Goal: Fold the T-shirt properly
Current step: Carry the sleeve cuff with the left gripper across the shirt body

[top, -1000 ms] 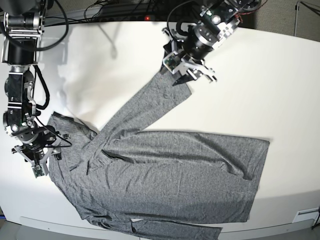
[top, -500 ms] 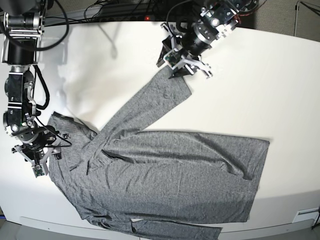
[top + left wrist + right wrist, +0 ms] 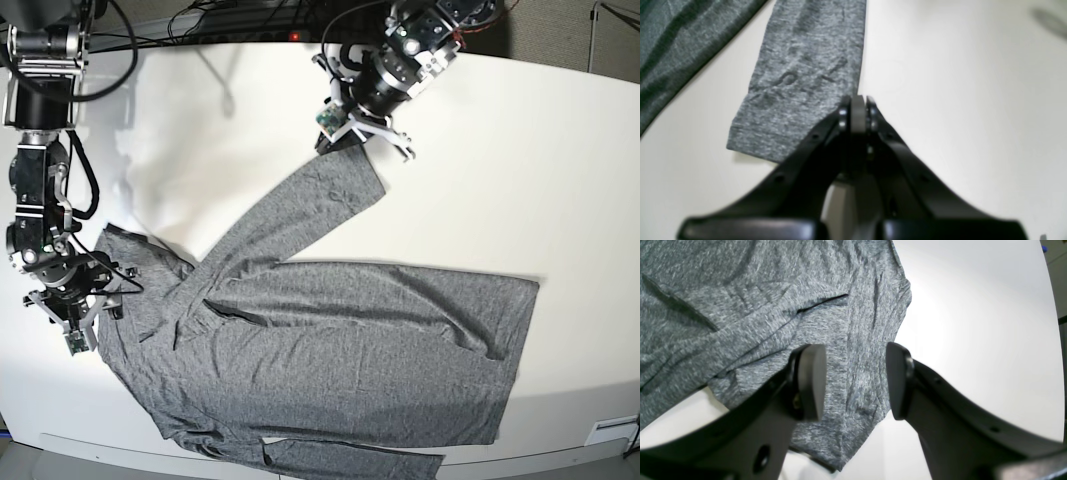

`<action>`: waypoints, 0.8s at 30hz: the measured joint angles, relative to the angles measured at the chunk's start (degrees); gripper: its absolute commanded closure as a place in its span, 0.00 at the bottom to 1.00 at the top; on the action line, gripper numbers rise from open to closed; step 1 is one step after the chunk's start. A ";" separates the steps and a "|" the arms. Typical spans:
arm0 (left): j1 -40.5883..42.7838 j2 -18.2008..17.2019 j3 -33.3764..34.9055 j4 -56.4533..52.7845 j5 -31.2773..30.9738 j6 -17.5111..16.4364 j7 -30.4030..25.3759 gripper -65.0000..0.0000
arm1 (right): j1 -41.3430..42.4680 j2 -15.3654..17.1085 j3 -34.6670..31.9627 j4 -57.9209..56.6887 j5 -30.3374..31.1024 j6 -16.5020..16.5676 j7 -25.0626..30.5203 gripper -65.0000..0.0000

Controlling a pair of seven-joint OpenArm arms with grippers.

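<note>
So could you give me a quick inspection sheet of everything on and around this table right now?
Surface: white table, bare around the garment.
Job's things: grey T-shirt lying flat, partly folded, one long sleeve stretched toward the far edge; its lower sleeve runs off the near edge.
Clutter: nothing seen.
Grippers: left gripper shut at the sleeve cuff's corner; whether it pinches cloth is unclear. Right gripper open, above the shirt's shoulder edge.
Cables: black cables behind the table and along the right arm.
Surroundings: dark floor beyond the table; a small white label at the near corner.
</note>
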 measured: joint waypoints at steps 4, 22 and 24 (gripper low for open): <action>0.02 0.00 0.00 0.46 0.04 2.60 1.29 1.00 | 0.00 0.02 0.00 0.00 0.00 0.00 0.00 0.56; -13.38 -0.61 0.00 14.10 -0.24 6.73 21.11 1.00 | 0.00 0.00 0.02 0.00 0.07 0.00 0.22 0.56; -15.43 -0.63 0.02 14.10 -0.26 6.73 21.29 1.00 | 0.02 0.00 0.02 0.00 0.07 0.00 0.20 0.56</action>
